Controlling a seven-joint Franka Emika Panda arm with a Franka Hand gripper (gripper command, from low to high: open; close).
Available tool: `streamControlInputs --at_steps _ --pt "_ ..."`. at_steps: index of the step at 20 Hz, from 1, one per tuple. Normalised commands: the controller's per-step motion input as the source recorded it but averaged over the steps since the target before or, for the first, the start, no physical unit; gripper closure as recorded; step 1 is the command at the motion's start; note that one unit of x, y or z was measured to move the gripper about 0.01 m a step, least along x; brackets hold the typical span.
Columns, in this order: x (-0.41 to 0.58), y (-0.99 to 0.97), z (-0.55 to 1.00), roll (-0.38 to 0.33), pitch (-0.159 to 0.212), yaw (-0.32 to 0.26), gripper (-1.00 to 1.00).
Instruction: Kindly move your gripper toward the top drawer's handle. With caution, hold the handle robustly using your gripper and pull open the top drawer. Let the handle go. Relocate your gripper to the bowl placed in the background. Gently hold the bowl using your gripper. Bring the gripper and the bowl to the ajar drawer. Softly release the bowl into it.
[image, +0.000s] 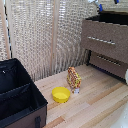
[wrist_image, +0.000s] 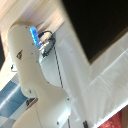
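Taupe wood-grain top drawer (image: 105, 37), slim silver handle (image: 101, 40); whether the jaws are spread is impossible to tell

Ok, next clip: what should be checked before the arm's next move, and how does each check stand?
1. Top drawer pulled out: ok. Its front stands forward of the lower drawer, and a dark interior shows above it.
2. Handle free: ok, nothing is on it.
3. Blue bowl located: cannot tell. Only blue bits show at the exterior view's top edge.
4. Pincer open or shut: cannot tell. Neither view shows it clearly.
5. Yellow bowl away from the drawer: ok, it sits on the table top.
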Motion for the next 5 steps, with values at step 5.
streamControlInputs --at_steps 5 --pt "0.318 0.58 -0.82 -0.077 -0.032 0.029 -1.0"
